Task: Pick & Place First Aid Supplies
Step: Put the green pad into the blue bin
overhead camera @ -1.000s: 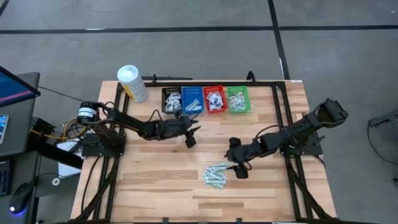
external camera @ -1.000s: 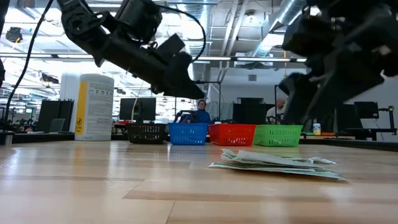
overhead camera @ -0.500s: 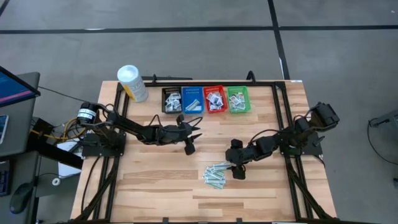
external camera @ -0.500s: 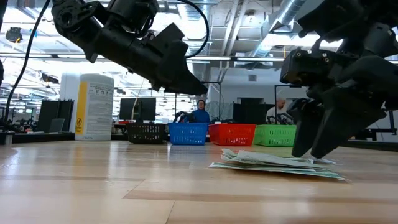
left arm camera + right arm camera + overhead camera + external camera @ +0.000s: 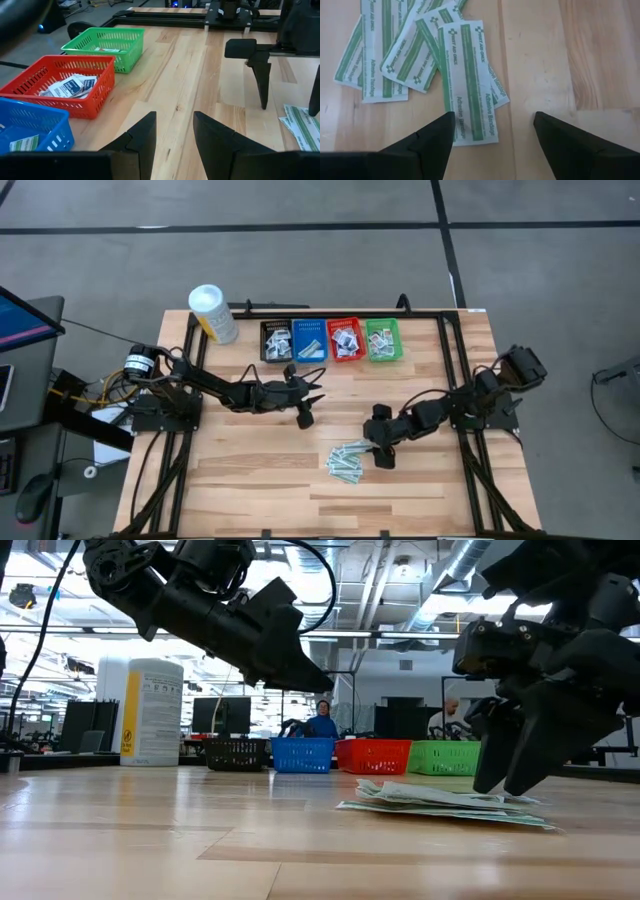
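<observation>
**benchrat:** High view has the right gripper (image 5: pixel 383 457) low over the loose pile of bandage strips (image 5: pixel 346 461) on the bare wood, in front of the baskets. Is it holding one?

**mesh_fan:** Nope. In the right wrist view its fingers (image 5: pixel 427 141) stand wide apart, empty, one tip at the edge of the nearest strip (image 5: pixel 469 83), the other over bare table (image 5: pixel 540 60). Low view puts the tips right down at the pile.

**benchrat:** And the left gripper (image 5: pixel 305 412)?

**mesh_fan:** Hanging above the table near the black basket (image 5: pixel 276 341) and blue basket (image 5: pixel 309 340), jaws partly open, nothing in them. More packets already sit in the red basket (image 5: pixel 60 85) and green basket (image 5: pixel 107 46). White tub (image 5: pixel 212 313) stands off at the back left corner.
</observation>
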